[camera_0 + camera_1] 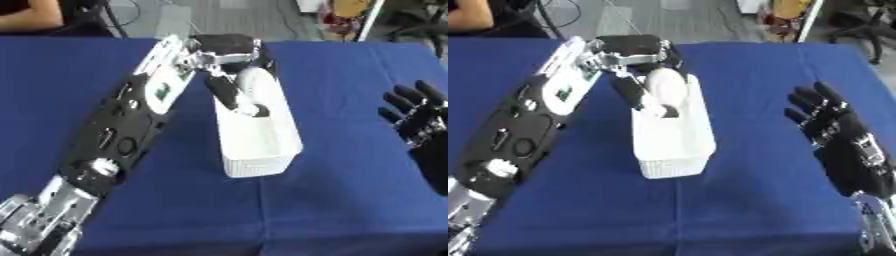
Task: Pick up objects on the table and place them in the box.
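While my left hand [636, 52] curls round a white rounded object [665, 85] over the far end of the white box [675, 145] on the blue table [745, 200], my right hand [833, 125], shown wrist and all only in the right eye view, rests open, with no writing legible.

Blue tablecloth [350, 200] covers the whole work surface, with soft creases running toward the near edge. Beyond its far edge, grey floor [227, 20] with dark cables [553, 22] trailing at upper left. A yellow object [791, 7] and something red [776, 22] sit at top right, too blurred to name. A white slanted pole [369, 20] beside them. Dark chair base [859, 30] at far right.
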`<state>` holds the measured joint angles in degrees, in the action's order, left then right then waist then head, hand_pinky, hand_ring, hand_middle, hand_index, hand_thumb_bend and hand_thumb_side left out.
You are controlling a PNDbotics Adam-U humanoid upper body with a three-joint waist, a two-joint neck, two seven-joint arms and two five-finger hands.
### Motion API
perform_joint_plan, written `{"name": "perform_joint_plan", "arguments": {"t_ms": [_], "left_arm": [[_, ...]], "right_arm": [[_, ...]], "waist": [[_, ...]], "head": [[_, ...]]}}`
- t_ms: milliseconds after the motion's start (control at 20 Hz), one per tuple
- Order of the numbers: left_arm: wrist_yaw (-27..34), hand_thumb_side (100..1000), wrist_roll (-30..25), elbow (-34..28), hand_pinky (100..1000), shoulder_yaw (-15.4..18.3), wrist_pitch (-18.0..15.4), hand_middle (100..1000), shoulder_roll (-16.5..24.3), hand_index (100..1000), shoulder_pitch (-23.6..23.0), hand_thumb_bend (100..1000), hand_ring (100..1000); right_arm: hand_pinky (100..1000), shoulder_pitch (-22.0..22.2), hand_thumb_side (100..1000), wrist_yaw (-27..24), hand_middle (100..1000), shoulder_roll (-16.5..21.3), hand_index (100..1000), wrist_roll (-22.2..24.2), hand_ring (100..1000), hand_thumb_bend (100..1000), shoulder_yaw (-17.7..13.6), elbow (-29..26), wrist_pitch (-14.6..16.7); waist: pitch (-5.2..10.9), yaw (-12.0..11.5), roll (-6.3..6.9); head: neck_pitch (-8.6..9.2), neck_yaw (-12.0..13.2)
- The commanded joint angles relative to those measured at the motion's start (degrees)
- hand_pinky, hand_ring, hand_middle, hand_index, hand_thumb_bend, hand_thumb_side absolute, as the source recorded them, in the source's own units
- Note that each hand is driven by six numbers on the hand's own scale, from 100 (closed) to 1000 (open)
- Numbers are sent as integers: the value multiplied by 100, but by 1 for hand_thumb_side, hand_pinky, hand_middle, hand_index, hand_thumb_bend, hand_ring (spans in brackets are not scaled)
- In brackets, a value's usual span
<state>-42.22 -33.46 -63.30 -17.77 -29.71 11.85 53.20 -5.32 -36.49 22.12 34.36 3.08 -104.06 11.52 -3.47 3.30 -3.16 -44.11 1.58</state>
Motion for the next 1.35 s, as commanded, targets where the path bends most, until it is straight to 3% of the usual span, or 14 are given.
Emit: {"name": "perform_joint_plan", "arguments": {"t_ms": [50, 200, 250, 300, 350, 400, 550, 800, 900, 1050, 1100, 1350], "left_arm": [[-224, 393, -755, 36, 100, -40, -989, 409, -27, 518, 62, 100, 163], [-357, 449, -693, 125, 100, -121, -1197, 419, -81, 537, -5, 156, 176], [-404, 505, -672, 163, 100, -141, -1254, 442, -101, 569, -31, 216, 220], [-442, 624, -650, 210, 100, -155, -1308, 482, -120, 610, -63, 351, 284], [-473, 789, -623, 244, 306, -157, -1357, 600, -128, 695, -86, 573, 472], [-474, 857, -576, 271, 392, -139, -1406, 685, -126, 778, -113, 689, 548], [-419, 910, -397, 289, 563, -56, -1488, 813, -86, 880, -149, 788, 711], [81, 944, -221, 238, 628, 64, -1404, 882, -31, 933, -209, 721, 763], [352, 988, -209, 202, 634, 108, -1309, 892, -26, 942, -223, 632, 762], [719, 988, -66, 127, 640, 158, -1158, 895, -9, 944, -235, 601, 761], [849, 961, 42, 97, 628, 188, -1107, 892, -11, 934, -246, 541, 743], [1444, 929, 588, -56, 606, 212, -835, 888, 16, 923, -271, 504, 726]], "right_arm": [[1000, -55, 607, -24, 923, 39, 1000, 19, 1000, 150, -21, -51, 3], [1000, -65, 607, -26, 923, 31, 1000, 28, 1000, 151, -11, -51, -4], [1000, -67, 608, -27, 923, 27, 1000, 31, 1000, 153, -8, -51, -6], [1000, -69, 608, -28, 923, 24, 1000, 33, 1000, 154, -8, -51, -6], [1000, -69, 607, -28, 923, 24, 1000, 35, 1000, 152, -9, -51, -5], [1000, -64, 607, -27, 923, 25, 1000, 33, 1000, 152, -14, -50, -2], [1000, -51, 607, -24, 923, 23, 1000, 25, 1000, 153, -24, -45, 3], [1000, -41, 606, -19, 923, 16, 1000, 27, 1000, 154, -27, -41, 2], [1000, -36, 606, -19, 923, 14, 1000, 26, 1000, 155, -30, -40, 4], [1000, -31, 606, -19, 923, 11, 1000, 27, 1000, 155, -32, -38, 5], [1000, -30, 606, -19, 923, 9, 1000, 27, 1000, 155, -33, -37, 5], [1000, -19, 606, -12, 923, 7, 1000, 30, 1000, 156, -35, -27, 3]], "waist": [[48, 15, -2], [44, 8, -5], [42, 7, -8], [41, 8, -13], [41, 8, -17], [43, 6, -19], [48, -1, -18], [49, -17, -19], [49, -21, -23], [50, -27, -25], [49, -29, -26], [46, -29, -25]], "head": [[-1, 59], [-1, 63], [-1, 65], [-1, 64], [-1, 63], [-1, 63], [-1, 60], [-1, 43], [-1, 41], [-1, 38], [-1, 35], [-1, 33]]}}
